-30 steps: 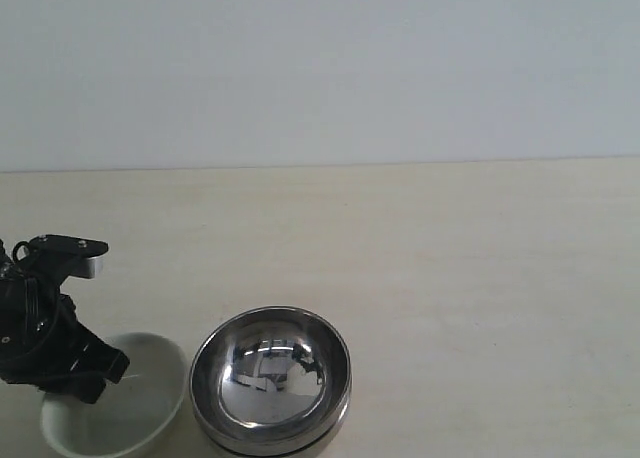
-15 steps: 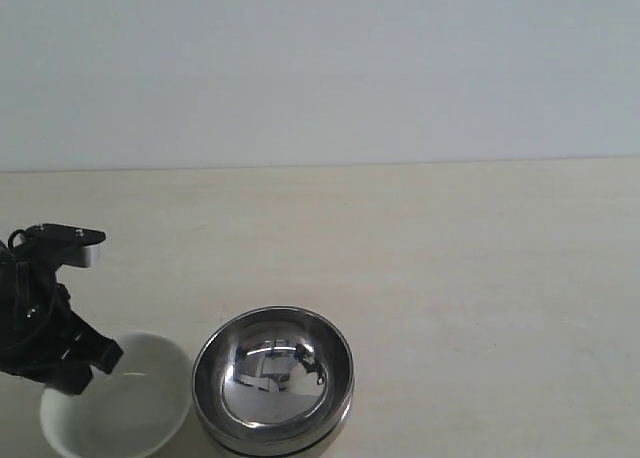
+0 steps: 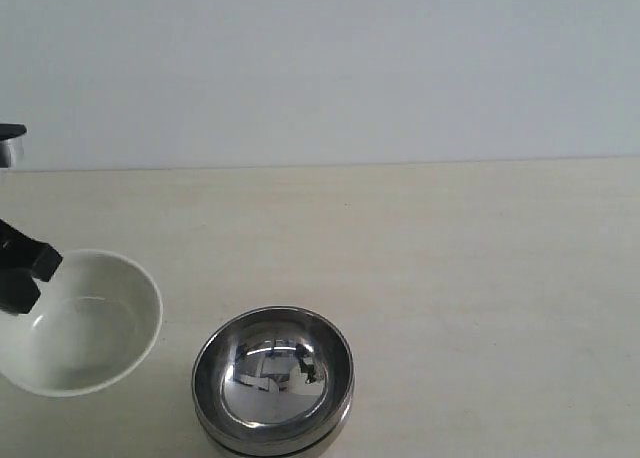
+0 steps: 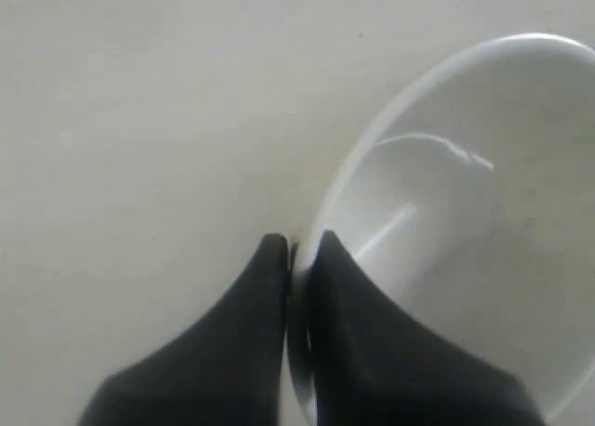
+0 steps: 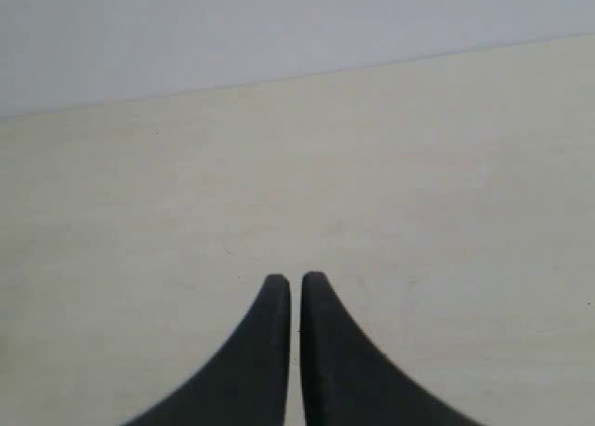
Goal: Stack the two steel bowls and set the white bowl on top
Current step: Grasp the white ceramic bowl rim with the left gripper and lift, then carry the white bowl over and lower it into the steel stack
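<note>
The white bowl [image 3: 82, 323] hangs lifted and tilted at the left edge of the exterior view, above the table. My left gripper [image 3: 28, 278] is shut on its rim, one finger inside and one outside; the wrist view shows the same pinch, left gripper [image 4: 299, 249] on the white bowl [image 4: 465, 193]. The two steel bowls [image 3: 272, 380] sit nested as one stack at the front centre, right of the white bowl and apart from it. My right gripper [image 5: 296, 282] is shut with nothing in it, over bare table, and does not show in the exterior view.
The pale wooden table [image 3: 450, 278] runs back to a plain light wall [image 3: 330, 68]. The steel stack stands close to the table's front edge.
My left gripper has lifted the white bowl off the table, up and to the left, and the bowl now tilts. The steel stack has stayed put.
</note>
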Action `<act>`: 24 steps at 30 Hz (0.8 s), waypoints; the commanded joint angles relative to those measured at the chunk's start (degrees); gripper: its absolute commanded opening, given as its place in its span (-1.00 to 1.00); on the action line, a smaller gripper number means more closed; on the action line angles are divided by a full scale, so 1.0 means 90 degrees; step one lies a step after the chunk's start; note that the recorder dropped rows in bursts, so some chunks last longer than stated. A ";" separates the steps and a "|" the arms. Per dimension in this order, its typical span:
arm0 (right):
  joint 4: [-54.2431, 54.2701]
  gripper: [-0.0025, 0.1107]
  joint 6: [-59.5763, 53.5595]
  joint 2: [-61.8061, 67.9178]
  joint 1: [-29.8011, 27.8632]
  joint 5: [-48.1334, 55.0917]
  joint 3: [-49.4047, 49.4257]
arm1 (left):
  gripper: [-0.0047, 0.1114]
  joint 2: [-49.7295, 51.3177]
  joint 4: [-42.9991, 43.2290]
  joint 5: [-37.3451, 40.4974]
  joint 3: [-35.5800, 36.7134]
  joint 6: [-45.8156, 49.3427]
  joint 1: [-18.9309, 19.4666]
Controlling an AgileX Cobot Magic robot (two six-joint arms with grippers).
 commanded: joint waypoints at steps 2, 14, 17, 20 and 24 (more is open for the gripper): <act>-0.0050 -0.96 -0.0004 -0.0028 -0.0018 -0.0064 -0.0003 | -0.85 -0.0156 -0.2016 0.0008 -0.0062 0.1269 0.0007; -0.0050 -0.96 -0.0004 -0.0028 -0.0018 -0.0064 -0.0003 | -0.85 0.0330 -0.2743 -0.0183 -0.0086 0.1548 -0.0505; -0.0050 -0.96 -0.0004 -0.0028 -0.0018 -0.0064 -0.0003 | -0.85 0.0589 -0.2895 -0.0283 -0.0276 0.1548 -0.0918; -0.0050 -0.96 -0.0004 -0.0028 -0.0018 -0.0064 -0.0003 | -0.85 0.0887 -0.2911 -0.0283 -0.0520 0.1428 -0.1273; -0.0050 -0.96 -0.0004 -0.0028 -0.0018 -0.0064 -0.0003 | -0.85 0.1497 -0.2911 -0.0315 -0.0790 0.1384 -0.1696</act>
